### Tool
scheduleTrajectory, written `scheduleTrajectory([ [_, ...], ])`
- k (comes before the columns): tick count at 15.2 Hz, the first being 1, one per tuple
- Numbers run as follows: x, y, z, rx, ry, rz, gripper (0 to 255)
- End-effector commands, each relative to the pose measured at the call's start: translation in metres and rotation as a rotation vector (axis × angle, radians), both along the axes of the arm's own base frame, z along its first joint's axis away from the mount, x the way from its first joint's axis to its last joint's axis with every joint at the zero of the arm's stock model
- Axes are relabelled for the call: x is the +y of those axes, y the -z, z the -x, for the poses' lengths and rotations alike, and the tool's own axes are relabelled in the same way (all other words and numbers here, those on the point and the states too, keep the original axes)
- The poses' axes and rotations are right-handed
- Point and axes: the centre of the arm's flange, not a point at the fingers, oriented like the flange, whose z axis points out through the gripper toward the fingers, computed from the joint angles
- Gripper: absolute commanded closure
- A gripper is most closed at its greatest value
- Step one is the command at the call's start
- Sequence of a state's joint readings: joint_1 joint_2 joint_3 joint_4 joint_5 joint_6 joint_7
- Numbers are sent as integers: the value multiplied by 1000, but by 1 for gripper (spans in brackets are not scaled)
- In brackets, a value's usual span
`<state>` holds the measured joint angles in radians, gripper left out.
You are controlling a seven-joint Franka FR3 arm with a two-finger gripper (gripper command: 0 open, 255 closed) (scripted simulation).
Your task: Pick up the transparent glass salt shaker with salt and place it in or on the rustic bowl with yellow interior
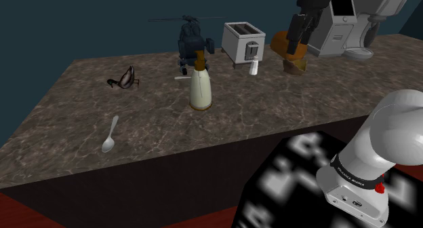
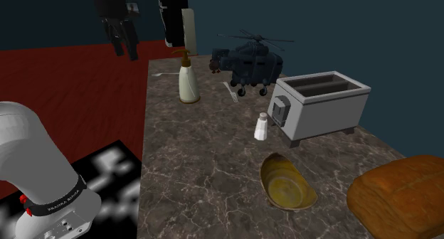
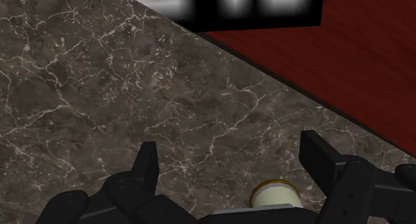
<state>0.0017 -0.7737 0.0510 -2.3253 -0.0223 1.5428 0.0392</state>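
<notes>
Gripper (image 1: 298,43): hangs high above the counter (image 1: 271,118). Its 2 fingers (image 3: 148,164) are spread wide and clasp nothing.
Salt shaker (image 2: 262,126): upright on the counter toward its far edge, just beside the toaster's lever end and well apart from the gripper.
Shaker contents: the body looks white under a grey cap, and I cannot tell salt from wall.
Bowl (image 2: 288,188): stands on the counter between the salt shaker and the bread loaf (image 2: 398,195), touching neither. It has a brown outside, and its yellow inside is open to view.
Toaster (image 2: 320,106): a pale box by the far edge with 2 dark slots on top.
Bottle (image 1: 199,87): cream with a brown neck, upright near the counter's middle. Its contents cannot be told.
Helicopter (image 1: 192,40): a dark toy behind the bottle at the far edge.
Spoon (image 1: 110,136): lies flat near the counter's near edge.
Cream round thing (image 3: 273,195): gold-rimmed and low between the fingers in the wrist view, untouched. I cannot tell which object it is.
Stand (image 1: 298,172): a black box with white marks, against the counter's near edge.
</notes>
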Motion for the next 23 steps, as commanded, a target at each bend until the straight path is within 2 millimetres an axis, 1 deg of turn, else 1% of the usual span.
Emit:
scheduleTrajectory([
  [1, 0, 0, 0, 0, 0, 0, 0],
  [12, -105, 50, -99, 33, 24, -41, 0],
  [23, -210, 108, -195, 66, 48, -83, 0],
])
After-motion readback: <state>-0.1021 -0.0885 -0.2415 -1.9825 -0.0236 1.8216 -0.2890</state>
